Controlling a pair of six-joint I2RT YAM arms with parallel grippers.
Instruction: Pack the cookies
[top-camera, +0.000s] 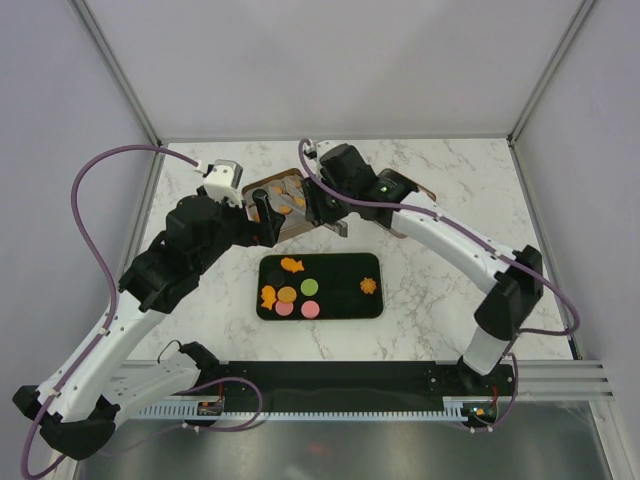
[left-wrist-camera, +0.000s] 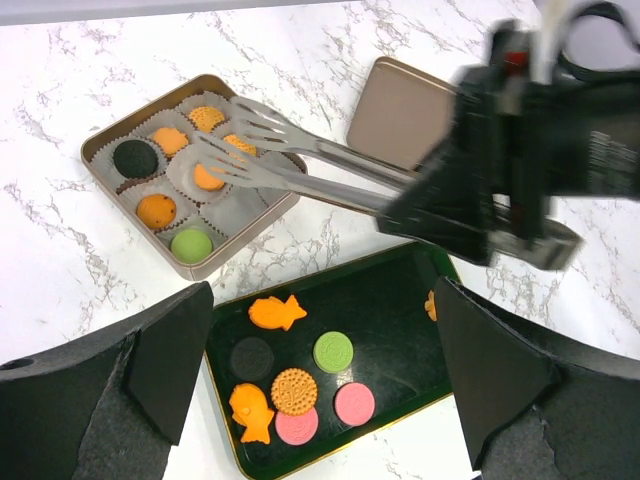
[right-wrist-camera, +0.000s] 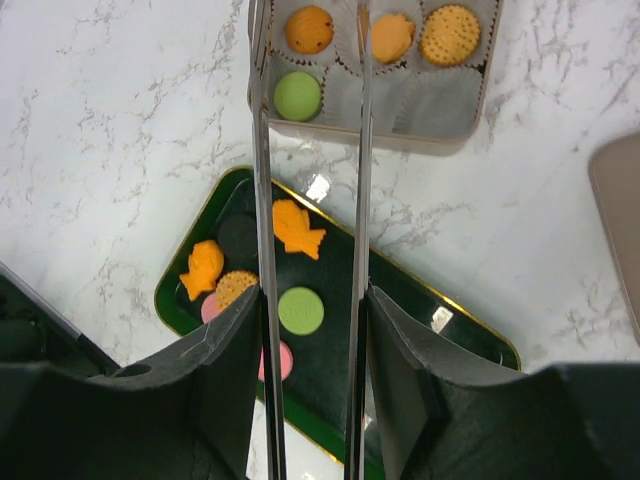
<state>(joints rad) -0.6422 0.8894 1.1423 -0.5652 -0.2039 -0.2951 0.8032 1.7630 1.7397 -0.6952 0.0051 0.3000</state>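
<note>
Several cookies lie on a black tray (top-camera: 340, 300): orange fish (left-wrist-camera: 277, 312), a black disc (left-wrist-camera: 251, 357), a green disc (left-wrist-camera: 333, 351), a tan biscuit (left-wrist-camera: 294, 390) and pink discs (left-wrist-camera: 355, 403). A tin box (left-wrist-camera: 100, 185) of paper cups holds a black cookie (left-wrist-camera: 135, 158), orange ones (left-wrist-camera: 157, 211) and a green one (left-wrist-camera: 191, 244). My right gripper (right-wrist-camera: 310, 300) is shut on metal tongs (left-wrist-camera: 300, 165). The tongs stand open with their tips over the box's middle cups and hold nothing. My left gripper (left-wrist-camera: 320, 370) is open and empty in the air at the box's front-left edge.
The box's brown lid (left-wrist-camera: 405, 105) lies flat on the marble table right of the box, partly under the right arm. The box (top-camera: 285, 198) sits just behind the tray. An orange flower cookie (top-camera: 368, 285) lies alone at the tray's right end.
</note>
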